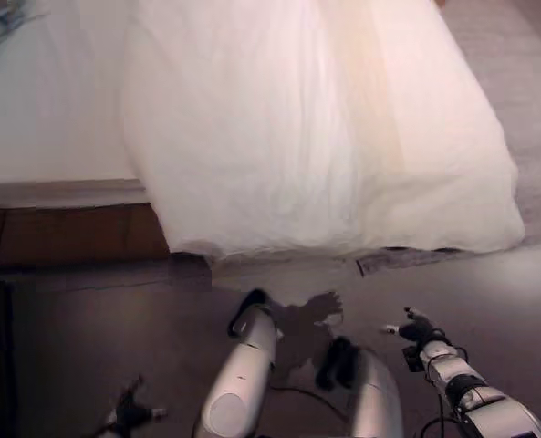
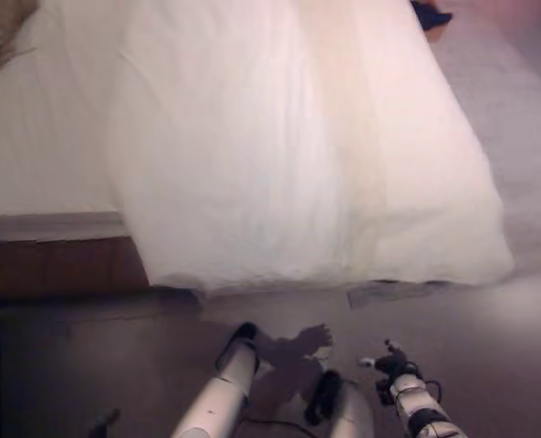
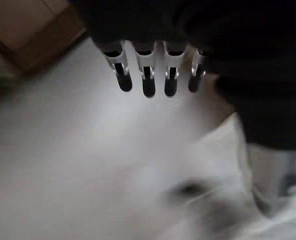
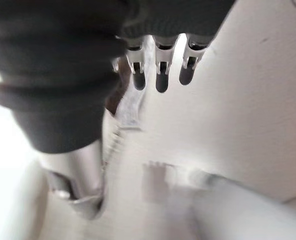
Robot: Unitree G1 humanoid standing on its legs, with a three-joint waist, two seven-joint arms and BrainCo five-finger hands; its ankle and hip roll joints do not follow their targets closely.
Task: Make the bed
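The white duvet (image 1: 316,128) lies spread over the bed (image 1: 51,119), its near edge hanging over the foot toward the floor (image 1: 88,338), smooth apart from long lengthwise folds. The bare sheet (image 1: 46,91) shows on my left, so the cover sits off-centre. My right hand (image 1: 418,328) hangs low over the floor, well short of the duvet, fingers straight and holding nothing. My left hand (image 1: 129,415) is also low; its fingers (image 3: 148,75) appear relaxed, though the view is blurred. I judge the step as between pulls: next, reach for the near hem and draw it leftward.
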